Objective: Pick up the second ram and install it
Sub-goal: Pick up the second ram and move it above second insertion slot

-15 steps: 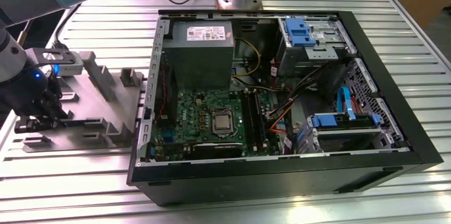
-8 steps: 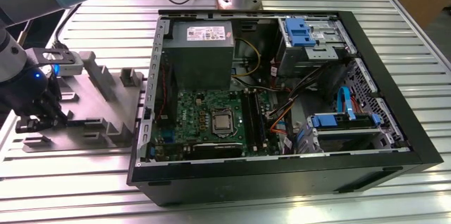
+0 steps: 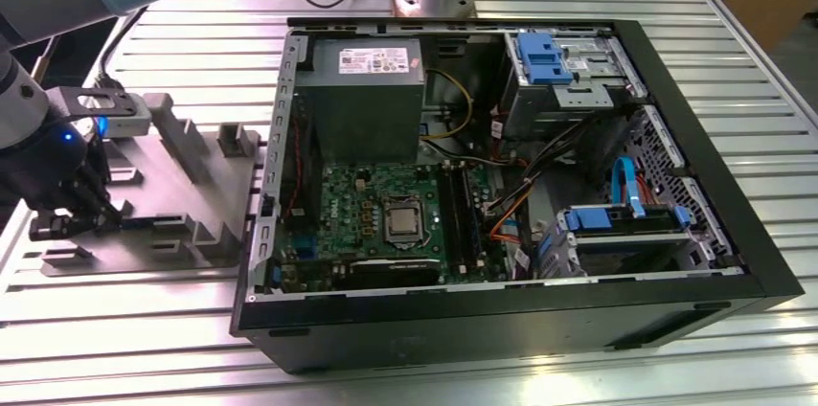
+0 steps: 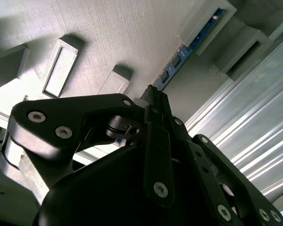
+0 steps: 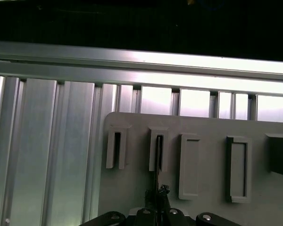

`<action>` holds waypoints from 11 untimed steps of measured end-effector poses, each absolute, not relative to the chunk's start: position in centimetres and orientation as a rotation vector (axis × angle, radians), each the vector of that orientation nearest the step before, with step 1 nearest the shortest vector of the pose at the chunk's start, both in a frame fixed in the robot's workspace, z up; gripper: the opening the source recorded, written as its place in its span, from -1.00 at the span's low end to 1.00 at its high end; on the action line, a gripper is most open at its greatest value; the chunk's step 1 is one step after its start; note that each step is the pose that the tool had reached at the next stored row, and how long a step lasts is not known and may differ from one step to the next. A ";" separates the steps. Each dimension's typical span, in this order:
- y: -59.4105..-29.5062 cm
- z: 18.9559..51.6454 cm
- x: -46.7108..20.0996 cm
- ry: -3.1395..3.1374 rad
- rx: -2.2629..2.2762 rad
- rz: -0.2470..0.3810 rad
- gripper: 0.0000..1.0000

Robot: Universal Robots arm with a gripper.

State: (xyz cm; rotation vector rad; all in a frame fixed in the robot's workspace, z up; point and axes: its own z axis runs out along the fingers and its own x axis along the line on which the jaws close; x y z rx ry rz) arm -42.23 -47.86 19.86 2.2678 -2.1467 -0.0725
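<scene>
The second ram (image 4: 188,44) is a thin bluish-green stick standing on edge in the slotted blocks of a grey holder plate (image 3: 192,152). In the exterior view a short stretch of the ram (image 3: 138,222) shows at that view's left, just beside my gripper (image 3: 79,222). The black fingers converge on the stick's near end, and the gripper (image 4: 153,96) looks shut on it. In the first wrist view the ram (image 5: 157,157) appears edge-on, running from a slot block down into the gripper (image 5: 158,192).
An open computer case (image 3: 715,234) lies on the ribbed metal table (image 3: 167,329) to the exterior view's right of the holder. Inside are the green motherboard (image 3: 352,205), long black memory slots (image 3: 463,224), a grey power supply (image 3: 360,100) and blue drive brackets (image 3: 543,56).
</scene>
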 end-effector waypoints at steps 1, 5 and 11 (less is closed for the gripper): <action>-47.9 19.9 -42.2 -2.147 2.268 -0.072 -0.74; -47.9 19.9 -42.2 -2.146 2.267 -0.071 -0.76; -47.9 19.9 -42.2 -2.159 2.255 -0.070 -0.76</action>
